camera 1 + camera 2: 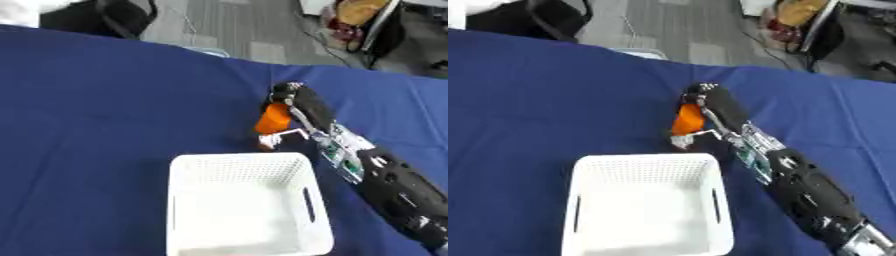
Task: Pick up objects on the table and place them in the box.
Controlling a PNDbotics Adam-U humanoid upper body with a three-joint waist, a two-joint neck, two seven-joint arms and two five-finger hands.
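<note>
A deep blue cloth (105, 100) covers the table, smooth and matte with only faint creases, and a white plastic box (247, 205) sits on it toward the near edge. The box is roughly square with rounded corners, its walls perforated in a fine lattice near the rim and cut with a slot-shaped handle opening on the side facing the arm; its floor looks bare and pale. Just beyond the box's far right corner, the robot's right hand (289, 97) reaches in from the lower right, at the end of a long black forearm whose wrist section shows silver metal and a patch of exposed green circuitry. The dark fingers curl down over the top of an orange object (273, 119), a soft-looking, rounded, somewhat tapered shape with a matte surface, so the hand appears closed around it. The lower end of the orange object sits close to the cloth; whether it touches cannot be told. Beneath the hand, a pale, slender part (284, 136) juts out toward the box's rim, with a small reddish-brown spot at its tip; it is too indistinct to identify. The orange object lies outside the box, just beside its far edge. Past the table's far edge runs a grey ribbed floor (236, 25).
</note>
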